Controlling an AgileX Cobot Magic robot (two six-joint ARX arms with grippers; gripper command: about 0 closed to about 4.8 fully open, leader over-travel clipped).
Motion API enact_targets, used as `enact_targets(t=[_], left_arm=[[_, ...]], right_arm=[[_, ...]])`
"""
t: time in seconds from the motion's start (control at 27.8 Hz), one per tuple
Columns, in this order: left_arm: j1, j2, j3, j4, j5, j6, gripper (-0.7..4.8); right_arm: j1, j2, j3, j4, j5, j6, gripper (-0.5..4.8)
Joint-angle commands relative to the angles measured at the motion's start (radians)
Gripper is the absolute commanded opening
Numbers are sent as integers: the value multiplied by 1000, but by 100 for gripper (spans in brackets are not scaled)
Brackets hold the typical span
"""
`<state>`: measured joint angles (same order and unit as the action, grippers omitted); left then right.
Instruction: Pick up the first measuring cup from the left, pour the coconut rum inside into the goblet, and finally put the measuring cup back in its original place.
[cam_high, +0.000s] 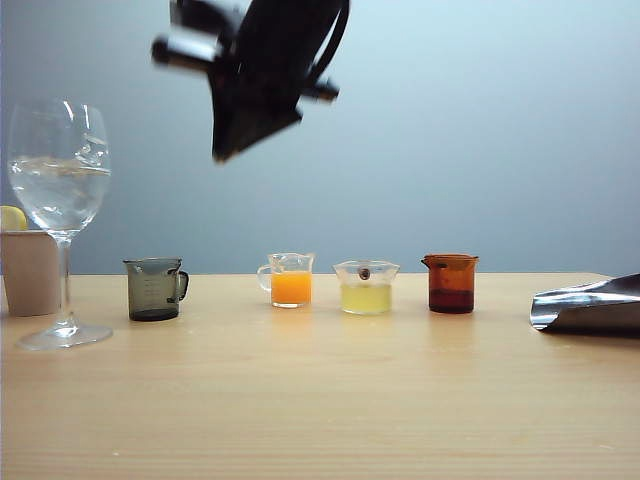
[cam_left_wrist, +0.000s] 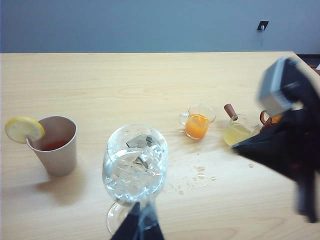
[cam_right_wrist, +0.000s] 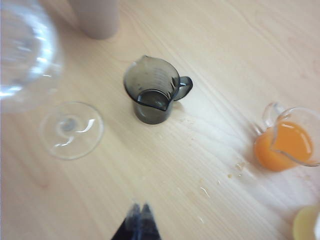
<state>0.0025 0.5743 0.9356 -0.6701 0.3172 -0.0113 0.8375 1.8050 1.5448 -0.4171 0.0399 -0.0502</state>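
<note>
Claws (cam_left_wrist: 137, 227) (cam_right_wrist: 137, 222) pinched shut; smoky translucent cup (cam_right_wrist: 152, 92) stands upright.

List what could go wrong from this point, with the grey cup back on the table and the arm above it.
1. The right gripper, shut and empty, hangs above the smoky dark-grey translucent measuring cup; a low sweep could tip it.
2. The tall clear stemmed goblet, full of liquid and ice, stands on a narrow foot beside the beige paper cup; the left gripper is close to it, so a nudge could topple it.
3. Droplets on the wooden table could make cups slip.
</note>
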Motion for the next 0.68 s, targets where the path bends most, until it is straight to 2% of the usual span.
enact_targets(t=[0.04, 0.25, 0.57, 0.68], left_arm=[[0, -3, 5, 13, 1, -8, -5], [0, -33, 5, 9, -8, -8, -5], [0, -156, -24, -13, -121, -23, -5], [0, -216, -70, -10, -122, -25, -5]], right_arm=[[0, -76, 3, -64, -18, -11, -1], [-3, -267, 2, -183, -20, -90, -1], [-28, -443, -17, -253, -39, -142, -1], [-37, -505, -66, -251, -43, -142, -1]])
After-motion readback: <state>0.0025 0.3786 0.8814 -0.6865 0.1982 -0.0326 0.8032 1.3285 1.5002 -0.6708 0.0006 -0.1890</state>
